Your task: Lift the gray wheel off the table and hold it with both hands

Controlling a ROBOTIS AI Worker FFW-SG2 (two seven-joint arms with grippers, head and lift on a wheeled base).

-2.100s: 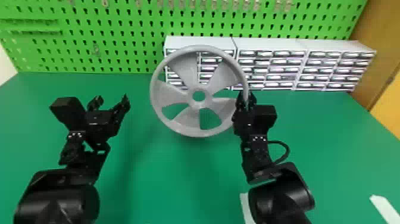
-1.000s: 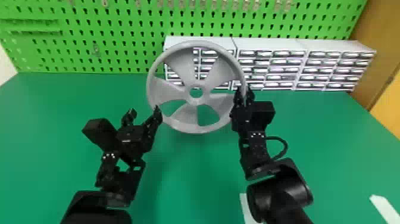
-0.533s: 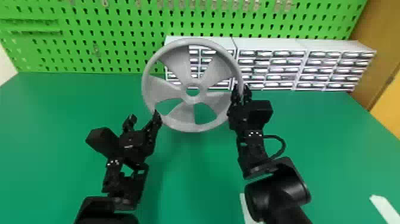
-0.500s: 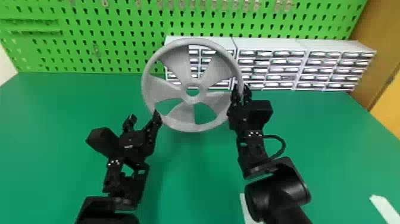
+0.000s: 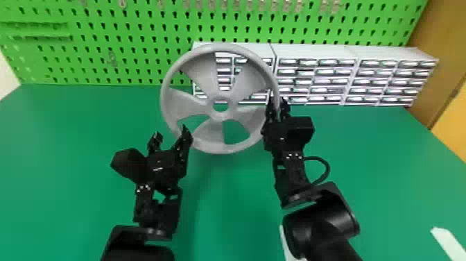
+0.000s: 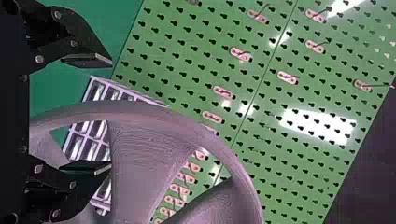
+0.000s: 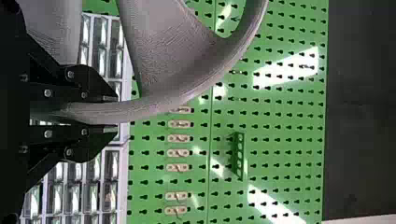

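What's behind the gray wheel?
Through openings in the gray wheel: part of a white drawer unit, green pegboard and green tabletop. What its solid parts cover can't be seen.

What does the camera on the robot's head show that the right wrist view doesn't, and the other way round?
Head view: the left gripper, fingers apart at the wheel's lower-left rim, and the green table below.

Right wrist view: a small green rack with holes on the pegboard, and a dark area past the board's edge.

Both: the gray wheel, its rim between the right gripper's fingers, plus the pegboard and white drawer units.
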